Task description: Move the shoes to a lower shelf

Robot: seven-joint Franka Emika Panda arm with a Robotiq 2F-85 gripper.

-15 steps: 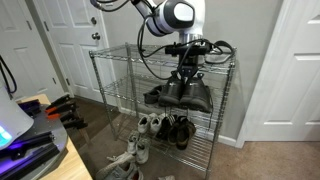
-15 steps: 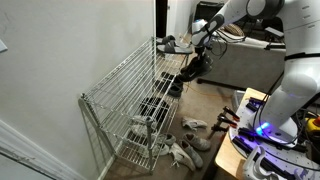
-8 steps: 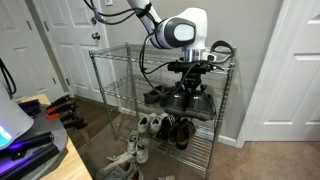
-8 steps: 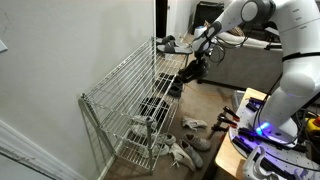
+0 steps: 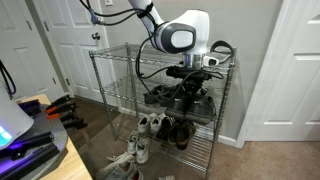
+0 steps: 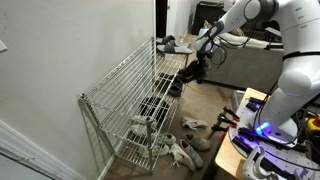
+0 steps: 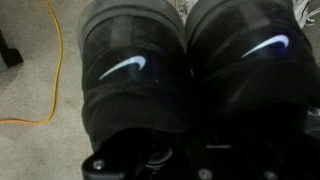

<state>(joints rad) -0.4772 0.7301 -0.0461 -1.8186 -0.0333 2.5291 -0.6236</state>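
My gripper (image 5: pixel 192 82) is shut on the pair of black shoes (image 5: pixel 191 101) and holds them at the front of the silver wire rack, just above its middle tier (image 5: pixel 124 100). In the other exterior view the gripper (image 6: pixel 201 52) and the shoes (image 6: pixel 192 68) hang at the rack's far end. In the wrist view both black shoes (image 7: pixel 190 70) fill the frame, each with a white swoosh. The fingers at the bottom edge are too dark to make out.
Grey slide sandals (image 5: pixel 155 96) lie on the top tier. White sneakers (image 5: pixel 146 125) and dark shoes (image 5: pixel 180 131) sit on the bottom tier. More white sneakers (image 6: pixel 186 151) lie on the floor. A yellow cable (image 7: pixel 52 80) runs over the carpet.
My gripper has come down with the black shoes, from near the top tier to just above the middle tier.
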